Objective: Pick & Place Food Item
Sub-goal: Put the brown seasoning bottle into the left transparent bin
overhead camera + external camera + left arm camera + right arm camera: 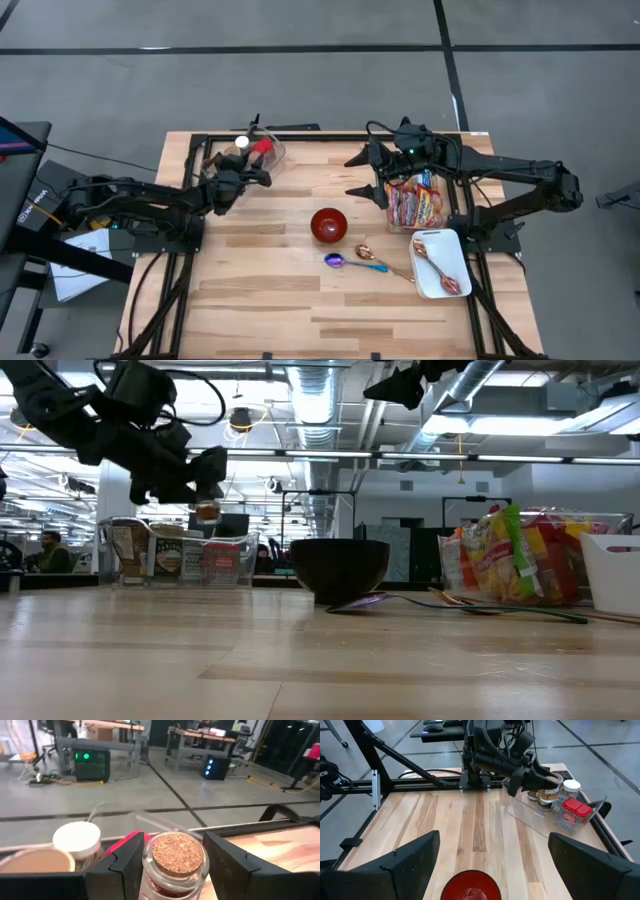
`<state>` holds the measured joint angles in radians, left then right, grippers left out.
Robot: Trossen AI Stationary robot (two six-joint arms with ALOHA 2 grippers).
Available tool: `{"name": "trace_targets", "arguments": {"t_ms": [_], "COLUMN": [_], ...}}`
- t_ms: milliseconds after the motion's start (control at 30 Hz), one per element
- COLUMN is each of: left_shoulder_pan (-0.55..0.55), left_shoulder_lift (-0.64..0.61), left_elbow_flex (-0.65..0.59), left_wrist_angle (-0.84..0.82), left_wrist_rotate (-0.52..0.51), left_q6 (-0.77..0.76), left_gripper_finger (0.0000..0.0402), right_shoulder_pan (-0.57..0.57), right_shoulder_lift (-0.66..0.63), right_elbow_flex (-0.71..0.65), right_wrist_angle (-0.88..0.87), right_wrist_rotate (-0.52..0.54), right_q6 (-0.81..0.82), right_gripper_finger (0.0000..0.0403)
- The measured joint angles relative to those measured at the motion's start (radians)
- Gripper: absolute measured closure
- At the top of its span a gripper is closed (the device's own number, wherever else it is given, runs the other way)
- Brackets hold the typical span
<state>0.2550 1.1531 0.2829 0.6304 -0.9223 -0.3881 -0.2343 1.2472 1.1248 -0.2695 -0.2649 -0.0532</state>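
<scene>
A small glass jar with a cork lid [177, 854] sits between the fingers of my left gripper [255, 178], which is shut on it. In the low view the jar [207, 511] hangs above a clear bin [180, 560] of jars at the table's far left. A white-lidded jar [76, 839] and a red-lidded shaker [575, 811] stand in that bin. A red bowl [328, 224] stands mid-table. My right gripper [358, 175] is open and empty, high above the table beside a bin of snack packets [415, 203]. My left gripper pinches the jar's glass neck and shoulder [150, 870], just under the cork lid, between its two fingers [125, 865], one on each side. The jar stands upright in the hold, lifted clear of the bin below it.
Two spoons [355, 262] lie on the table near the bowl. A white tray [440, 265] holding a spoon stands at the right. Black frame rails [300, 135] run along the table's far edge. Bare wood lies at the near side.
</scene>
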Motion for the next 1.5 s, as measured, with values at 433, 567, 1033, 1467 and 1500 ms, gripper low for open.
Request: {"name": "trace_targets", "arguments": {"t_ms": [433,567,1033,1467,1500], "left_shoulder_pan": [0.045,0.045,0.045,0.073,0.073], "left_shoulder_lift": [0.156,0.172,0.219,0.219,0.219], "left_elbow_flex": [0.000,0.000,0.000,0.000,0.000], "left_wrist_angle": [-0.001,-0.003,-0.013,-0.034,-0.035], "left_wrist_rotate": [-0.009,-0.005,-0.017,0.036,0.036], "left_q6": [-0.143,-0.160,-0.206,-0.196,-0.197], "left_gripper_finger": [0.0229,0.0229,0.0229,0.0229,0.0229], "right_shoulder_pan": [-0.006,-0.006,-0.006,-0.006,-0.006], "right_shoulder_lift": [0.000,0.000,0.001,0.001,0.001], "right_elbow_flex": [0.000,0.000,0.000,0.000,0.000], "right_wrist_angle": [0.004,0.004,0.010,0.016,0.016], "right_wrist_rotate": [0.000,0.000,0.000,0.000,0.000], "right_q6": [-0.001,-0.001,-0.001,-0.001,0.000], "right_gripper_finger": [0.0037,0.0037,0.0037,0.0037,0.0037]}}
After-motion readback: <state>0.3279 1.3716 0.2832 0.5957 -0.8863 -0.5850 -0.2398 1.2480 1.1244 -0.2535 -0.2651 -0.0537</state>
